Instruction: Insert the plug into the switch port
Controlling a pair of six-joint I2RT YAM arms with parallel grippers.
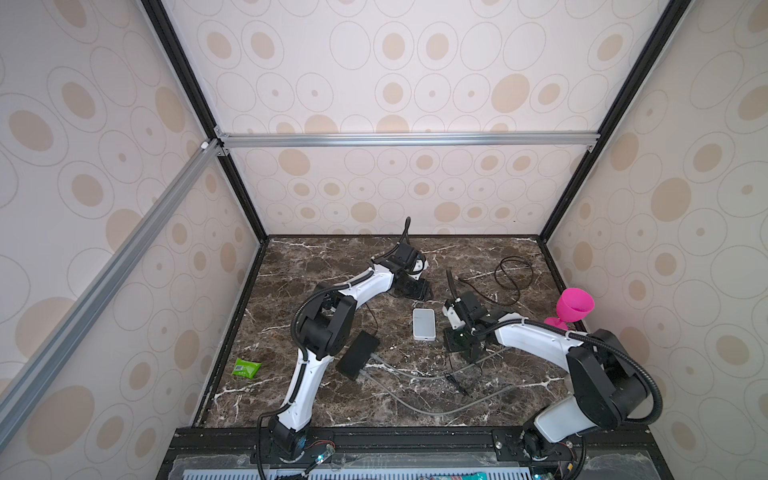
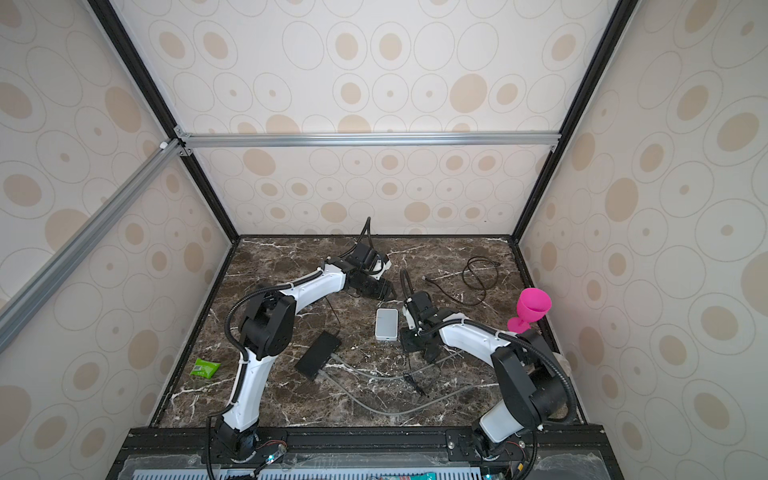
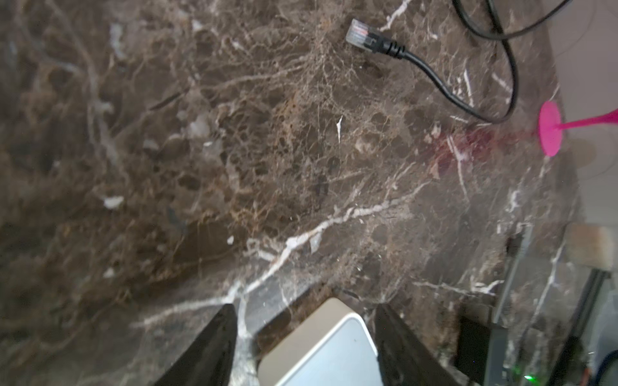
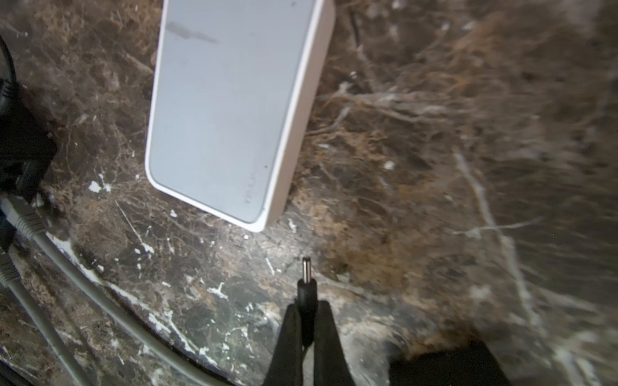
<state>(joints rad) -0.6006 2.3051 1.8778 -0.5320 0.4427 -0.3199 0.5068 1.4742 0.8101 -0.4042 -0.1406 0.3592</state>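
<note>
The switch (image 1: 424, 324) (image 2: 387, 324) is a flat white box lying mid-table. Its port does not show clearly in any view. My right gripper (image 4: 307, 305) (image 1: 455, 338) is shut on the plug (image 4: 307, 284), a small black barrel plug with a metal tip. The tip points past the switch's near corner (image 4: 264, 224), a short way from it. My left gripper (image 3: 305, 305) (image 1: 415, 291) hovers open over the switch's far end (image 3: 321, 351), one finger on each side and neither touching it.
A black hub (image 1: 357, 354) with grey cables (image 1: 415, 374) lies left of the switch. A black network cable (image 1: 513, 274) with a clear connector (image 3: 361, 35) sits at the back right. A pink goblet (image 1: 573, 305) stands by the right wall and a green packet (image 1: 246, 368) lies at the left.
</note>
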